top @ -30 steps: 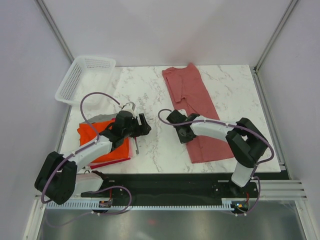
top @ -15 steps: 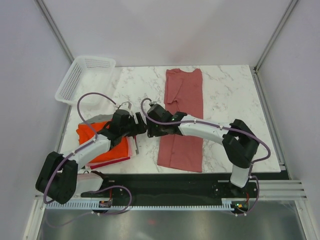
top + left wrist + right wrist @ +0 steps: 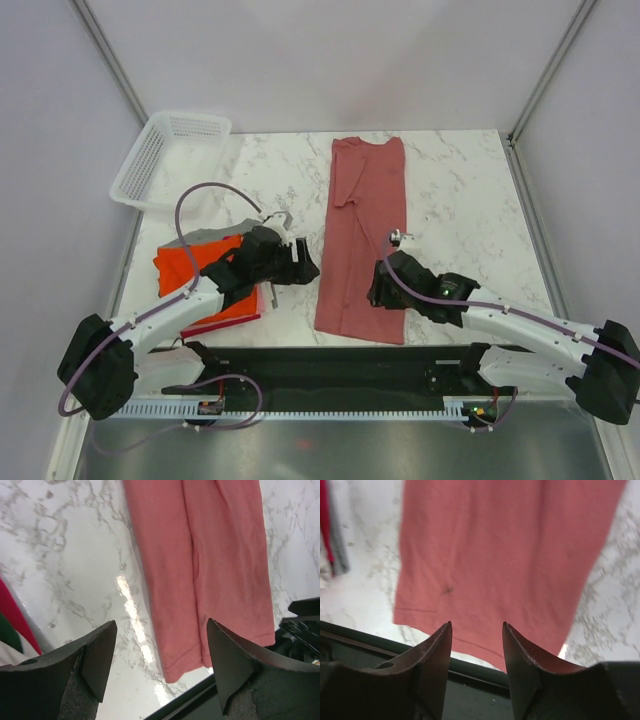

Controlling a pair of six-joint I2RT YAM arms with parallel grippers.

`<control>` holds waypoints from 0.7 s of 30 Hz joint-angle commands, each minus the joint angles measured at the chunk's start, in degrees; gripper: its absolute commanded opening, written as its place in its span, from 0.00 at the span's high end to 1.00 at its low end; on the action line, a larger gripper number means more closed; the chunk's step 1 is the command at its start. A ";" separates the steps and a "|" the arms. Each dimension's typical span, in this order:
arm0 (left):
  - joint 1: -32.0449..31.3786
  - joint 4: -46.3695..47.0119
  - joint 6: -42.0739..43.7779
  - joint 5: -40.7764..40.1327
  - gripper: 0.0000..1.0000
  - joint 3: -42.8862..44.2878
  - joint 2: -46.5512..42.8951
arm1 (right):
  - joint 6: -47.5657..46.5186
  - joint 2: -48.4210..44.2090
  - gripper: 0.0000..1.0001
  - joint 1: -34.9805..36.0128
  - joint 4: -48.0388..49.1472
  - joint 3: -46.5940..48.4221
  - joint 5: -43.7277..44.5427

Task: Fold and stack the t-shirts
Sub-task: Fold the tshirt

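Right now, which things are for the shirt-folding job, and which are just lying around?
For the job:
- long dusty pinkish-red cloth t-shirt, lying flat as a strip
- pile of folded cloth t-shirts, bright orange-red one showing, partly under the left arm

Just lying about:
- white plastic mesh basket, far left corner
- white marble-look table, which only holds everything

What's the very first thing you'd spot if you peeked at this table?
The long pinkish-red t-shirt catches the eye first, folded into a narrow strip down the middle of the marble table. Next comes the bright orange-red top of the folded stack near the table's left edge. The left gripper and right gripper, both open, sit on either side of the shirt's near end.
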 commanded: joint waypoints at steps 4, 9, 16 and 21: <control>-7.62 -5.77 -5.30 1.53 0.22 -0.29 0.25 | 9.03 -1.71 0.40 0.10 -11.26 -4.10 0.10; -11.68 -5.60 -9.17 2.68 0.22 -2.67 2.18 | 11.67 -4.52 0.44 0.09 -12.58 -8.57 -0.26; -12.03 -2.52 -10.32 7.33 0.34 -4.34 5.08 | 12.72 -5.05 0.48 0.09 -9.42 -12.62 -4.91; -12.03 -1.12 -10.76 9.09 0.41 -4.69 6.57 | 13.34 -6.98 0.55 0.10 -7.49 -15.00 -7.37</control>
